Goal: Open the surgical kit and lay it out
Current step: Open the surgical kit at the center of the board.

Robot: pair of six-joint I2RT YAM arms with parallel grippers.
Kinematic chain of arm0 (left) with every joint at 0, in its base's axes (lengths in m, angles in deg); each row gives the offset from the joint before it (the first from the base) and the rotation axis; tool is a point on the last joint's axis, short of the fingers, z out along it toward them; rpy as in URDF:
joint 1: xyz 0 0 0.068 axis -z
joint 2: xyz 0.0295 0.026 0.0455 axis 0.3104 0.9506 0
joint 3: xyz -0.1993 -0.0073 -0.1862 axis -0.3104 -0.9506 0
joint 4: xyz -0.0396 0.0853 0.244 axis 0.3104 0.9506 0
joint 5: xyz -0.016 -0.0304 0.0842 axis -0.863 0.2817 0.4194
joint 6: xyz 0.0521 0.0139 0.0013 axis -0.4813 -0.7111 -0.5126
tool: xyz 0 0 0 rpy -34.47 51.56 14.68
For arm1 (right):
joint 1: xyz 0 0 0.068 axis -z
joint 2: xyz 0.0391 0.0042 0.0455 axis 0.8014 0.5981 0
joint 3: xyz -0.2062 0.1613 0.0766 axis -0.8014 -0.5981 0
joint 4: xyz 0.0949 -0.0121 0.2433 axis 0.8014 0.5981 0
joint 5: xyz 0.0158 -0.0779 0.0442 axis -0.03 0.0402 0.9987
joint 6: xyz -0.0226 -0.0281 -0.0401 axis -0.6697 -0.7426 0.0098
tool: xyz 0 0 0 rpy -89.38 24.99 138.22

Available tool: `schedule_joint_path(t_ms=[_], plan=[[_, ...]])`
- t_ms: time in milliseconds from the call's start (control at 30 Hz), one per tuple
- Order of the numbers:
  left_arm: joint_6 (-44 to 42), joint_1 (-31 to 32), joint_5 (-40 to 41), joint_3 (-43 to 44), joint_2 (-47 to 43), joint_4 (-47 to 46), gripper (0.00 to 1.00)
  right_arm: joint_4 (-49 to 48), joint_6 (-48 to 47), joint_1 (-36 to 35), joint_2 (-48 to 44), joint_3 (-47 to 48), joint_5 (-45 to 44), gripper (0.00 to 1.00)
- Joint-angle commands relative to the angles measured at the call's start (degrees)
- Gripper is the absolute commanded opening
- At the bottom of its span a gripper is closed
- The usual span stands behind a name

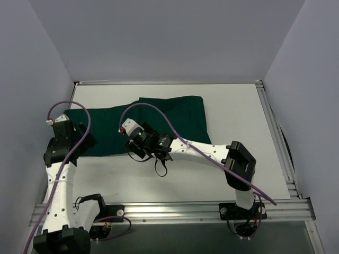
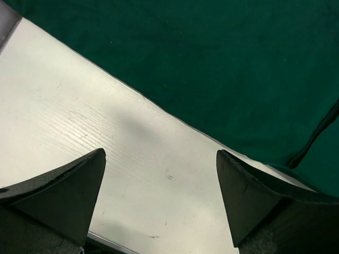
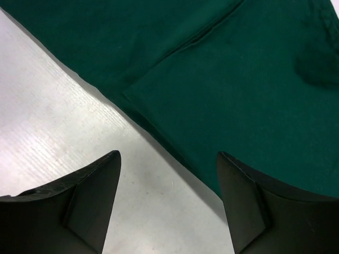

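Currently grn wrap folded shut, contents hidden.

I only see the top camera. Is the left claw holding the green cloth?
Observer: No. The left claw is open over bare table, and the cloth lies just ahead of it.
Operator: What about the right claw?
Observer: The right claw is open too. It is at the cloth's edge and grips nothing.
Operator: Is there a flap to grab?
Observer: Yes. A folded flap lies on top, and its corner is just ahead of that claw.
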State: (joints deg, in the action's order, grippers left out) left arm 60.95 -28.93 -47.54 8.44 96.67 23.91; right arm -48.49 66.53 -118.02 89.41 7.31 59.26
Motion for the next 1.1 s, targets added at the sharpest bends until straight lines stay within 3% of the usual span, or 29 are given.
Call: schedule_joint_path(t_ms=[0,333,700,1067], plan=[[0.9,0.5,1.1,-1.8,-1.1,-6.5,0.94,-0.5,-5.6,-1.1,3.8,4.2,-4.9,0.67],[0.8,3.0,4.8,-5.8,-2.9,-9.1,0.94,0.1,-10.9,-2.1,14.6,11.5,-8.0,0.6],[0.6,3.5,4.8,-5.7,-1.6,-9.1,0.94,0.2,-13.7,-3.1,18.4,13.7,-10.6,0.48],[0.5,3.6,4.6,-5.7,-1.2,-9.2,0.94,-0.6,-15.2,-3.2,17.4,13.2,-10.9,0.17]])
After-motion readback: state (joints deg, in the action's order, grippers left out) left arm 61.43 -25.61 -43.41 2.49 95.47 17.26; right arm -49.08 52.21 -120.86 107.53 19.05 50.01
